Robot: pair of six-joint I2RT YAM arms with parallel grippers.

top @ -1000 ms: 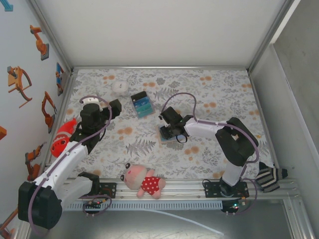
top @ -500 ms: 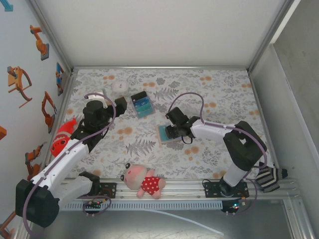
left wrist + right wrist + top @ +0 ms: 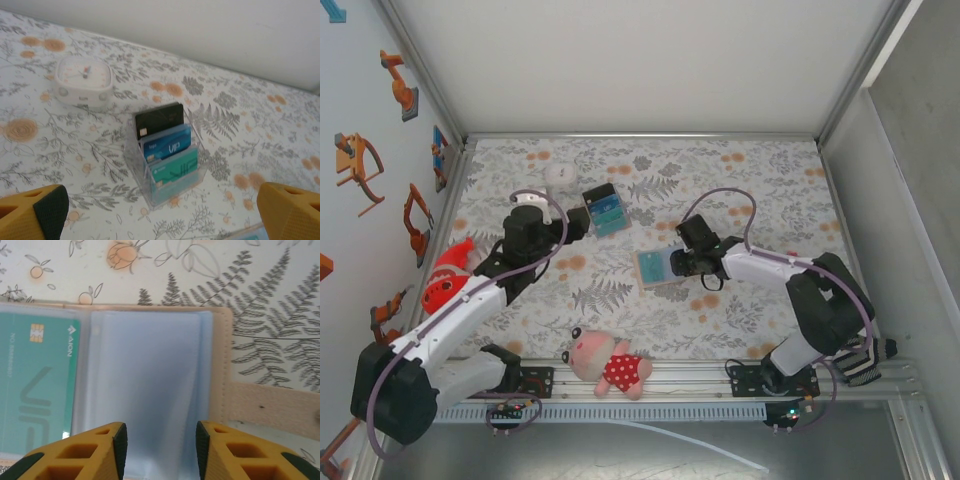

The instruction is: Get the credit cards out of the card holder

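The right tool (image 3: 161, 440), jaws apart and gripping nothing, hovers over the open tan card holder (image 3: 150, 370). The holder lies flat near the middle of the counter (image 3: 760, 190), with bare floral surface all round. The right wrist view shows a green card (image 3: 40, 385) marked "AION" in the holder's left sleeve. The left tool (image 3: 160, 206), jaws wide apart, faces a clear card stand (image 3: 167, 165) holding "VIP" cards, near a white clock (image 3: 82, 80).
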